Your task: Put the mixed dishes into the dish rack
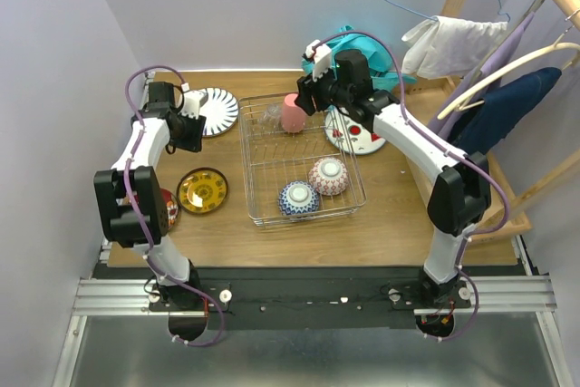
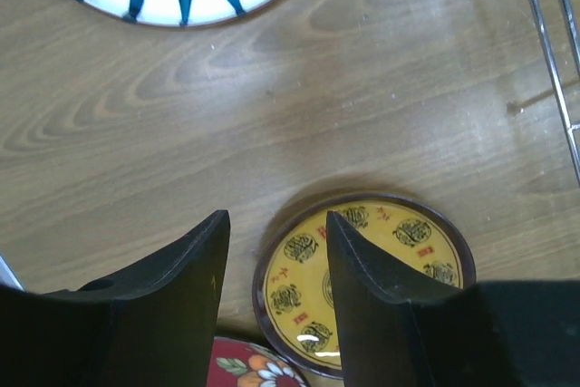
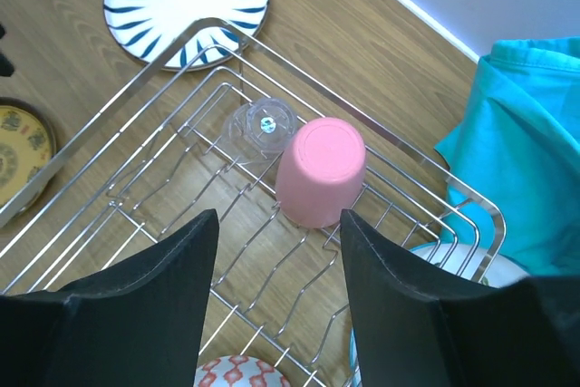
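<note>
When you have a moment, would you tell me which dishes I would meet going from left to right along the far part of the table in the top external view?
In order: blue-striped plate → clear glass → pink cup → white plate with red fruit marks.

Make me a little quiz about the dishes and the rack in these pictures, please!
1. True or false: the pink cup stands upside down inside the dish rack.
2. How many patterned bowls sit in the rack?
3. Which lies on the table, outside the rack? A) gold saucer B) pink cup C) patterned bowls
Key: 1 true; 2 two; 3 A.
</note>
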